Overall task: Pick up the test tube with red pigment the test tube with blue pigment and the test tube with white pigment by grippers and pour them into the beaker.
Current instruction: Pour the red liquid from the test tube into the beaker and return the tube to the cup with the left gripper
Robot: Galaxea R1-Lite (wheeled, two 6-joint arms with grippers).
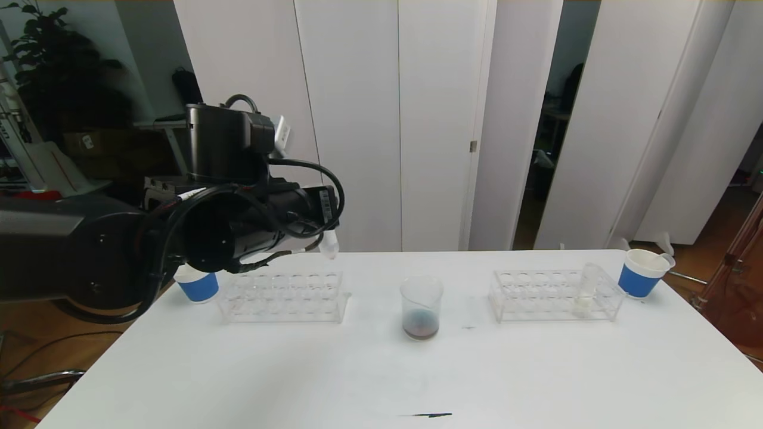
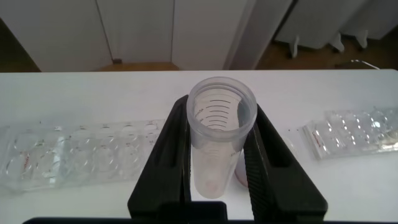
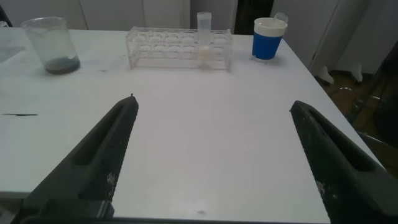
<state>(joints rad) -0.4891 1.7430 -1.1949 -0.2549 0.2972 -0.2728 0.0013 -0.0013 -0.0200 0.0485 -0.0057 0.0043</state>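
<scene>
Head view shows the left gripper [image 1: 325,238] raised above the back edge of the white table [image 1: 381,369], over the far right corner of the left rack [image 1: 285,296]. A clear tube [image 1: 329,244] pokes out from it, tip down. The beaker [image 1: 421,307] stands at the table's middle, between the two racks, with dark reddish liquid at its bottom. The right rack [image 1: 554,295] holds the tube with white liquid [image 1: 586,292], upright near its right end. A blue-banded paper cup [image 1: 197,285] sits just left of the left rack, and a second cup [image 1: 641,272] just right of the right rack. A thin dark mark [image 1: 430,414] lies near the front edge of the table.

Left wrist view looks down the open mouth of the tube [image 2: 219,134], which the black fingers [image 2: 171,162] clamp from both sides. Only a faint pinkish trace shows inside it. The left rack [image 2: 81,158] lies below on one side and the right rack [image 2: 357,132] on the other.

Right wrist view has the right gripper [image 3: 211,155] low over the table's near right part, its fingers [image 3: 106,155] spread wide apart with nothing between them. Farther off stand the beaker [image 3: 51,45], the right rack [image 3: 179,46] with the white-liquid tube [image 3: 204,40], and the cup [image 3: 268,38].
</scene>
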